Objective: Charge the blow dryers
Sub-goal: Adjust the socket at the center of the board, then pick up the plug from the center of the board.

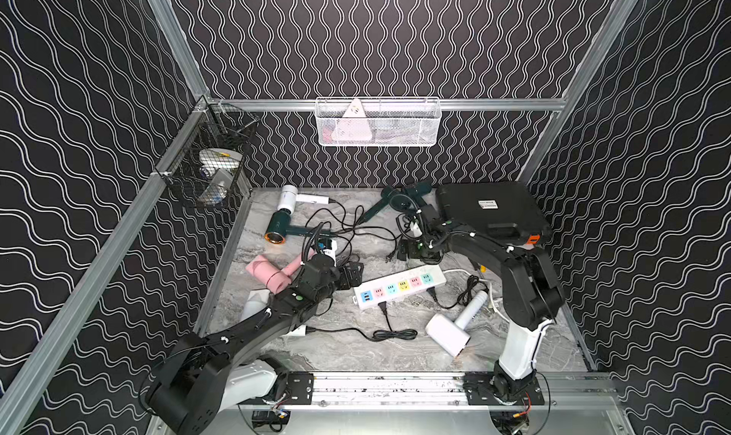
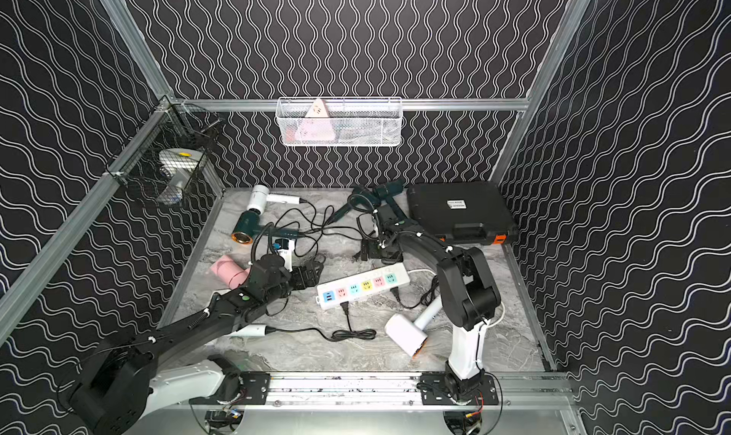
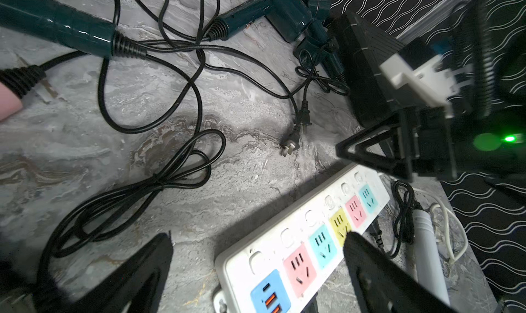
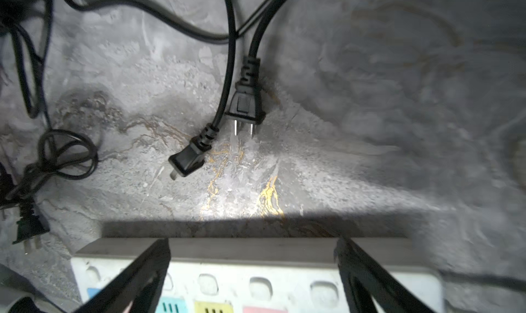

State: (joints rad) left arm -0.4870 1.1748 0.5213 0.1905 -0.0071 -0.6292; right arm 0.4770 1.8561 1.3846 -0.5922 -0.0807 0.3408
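Several blow dryers lie on the marble table: a white one [image 1: 288, 199] and a copper-ringed teal one [image 1: 279, 229] at the back left, a pink one [image 1: 269, 273] by my left arm, two teal ones [image 1: 395, 199] at the back, and a white one [image 1: 449, 332] at the front right. My left gripper [image 1: 350, 275] [image 3: 257, 237] hangs open over the left end of the power strip [image 1: 399, 286] [image 3: 287, 234]. Just behind the strip [image 4: 256, 283], my right gripper [image 4: 253, 242] [image 1: 419, 251] is open and empty. Two loose plugs [image 4: 246, 104] [image 4: 186, 159] lie beyond it.
A black case [image 1: 490, 211] fills the back right corner. Tangled black cords [image 1: 348, 223] cross the middle of the table. Two plugs sit in the strip's near side [image 1: 381, 304]. A white wire basket [image 1: 377, 122] hangs on the back wall, and a black one [image 1: 213, 164] on the left wall.
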